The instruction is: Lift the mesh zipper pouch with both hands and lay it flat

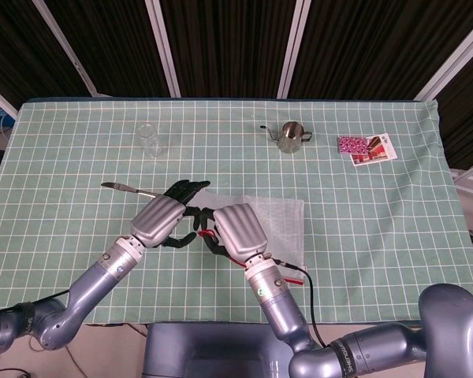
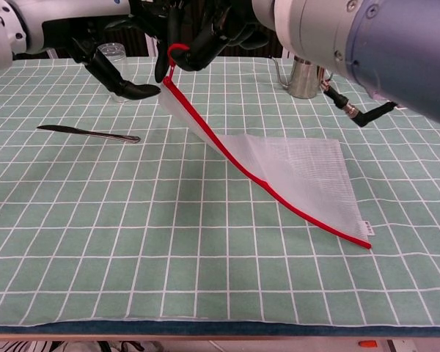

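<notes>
One corner of the mesh zipper pouch (image 2: 293, 172) is lifted off the table (image 1: 394, 213); the far corner rests on the cloth.
Its red-edged long side slopes down from the right hand (image 1: 235, 230), whose fingers (image 2: 205, 40) pinch the raised corner. The left hand (image 1: 162, 219), just beside it, has fingers spread, gripping nothing visible. Beyond the pouch stand a glass (image 1: 149, 139) that looks empty and a metal pitcher (image 1: 290, 135), contents unseen.

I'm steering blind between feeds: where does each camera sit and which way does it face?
Head view: high up, looking down on the table; shows both forearms, left hand, right hand.
Chest view: low at the near edge, looking across; hands cut off at top.
Shared: pouch, knife, glass, metal pitcher.
</notes>
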Available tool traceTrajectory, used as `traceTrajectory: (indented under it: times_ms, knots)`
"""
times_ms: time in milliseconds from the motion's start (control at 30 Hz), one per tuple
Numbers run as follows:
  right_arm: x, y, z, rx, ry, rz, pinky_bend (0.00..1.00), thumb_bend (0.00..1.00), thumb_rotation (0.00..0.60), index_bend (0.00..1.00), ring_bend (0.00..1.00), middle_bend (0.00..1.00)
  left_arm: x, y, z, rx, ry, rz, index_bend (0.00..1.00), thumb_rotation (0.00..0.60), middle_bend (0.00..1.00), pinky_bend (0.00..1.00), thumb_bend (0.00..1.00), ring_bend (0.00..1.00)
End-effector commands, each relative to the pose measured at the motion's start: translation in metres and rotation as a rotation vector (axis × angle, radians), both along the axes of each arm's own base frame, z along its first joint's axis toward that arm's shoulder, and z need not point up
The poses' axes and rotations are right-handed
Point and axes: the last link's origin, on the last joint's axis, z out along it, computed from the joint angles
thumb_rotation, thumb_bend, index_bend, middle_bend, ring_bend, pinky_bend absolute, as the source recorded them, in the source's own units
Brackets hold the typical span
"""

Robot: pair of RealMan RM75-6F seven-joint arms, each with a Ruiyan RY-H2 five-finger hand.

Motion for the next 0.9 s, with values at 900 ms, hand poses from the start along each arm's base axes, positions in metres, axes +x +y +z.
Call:
traceTrajectory:
  times_ms: [900]
  knots:
    - [0.0000,0.0034,-0.0016,0.012,-0.006,-0.001,0.96,0.61,0.600,0.69,1.00,1.00,0.0035,-0.0009,-0.0092,-0.014,0.000,-0.001,0.57,0.600,0.03,0.00,0.35,0.00]
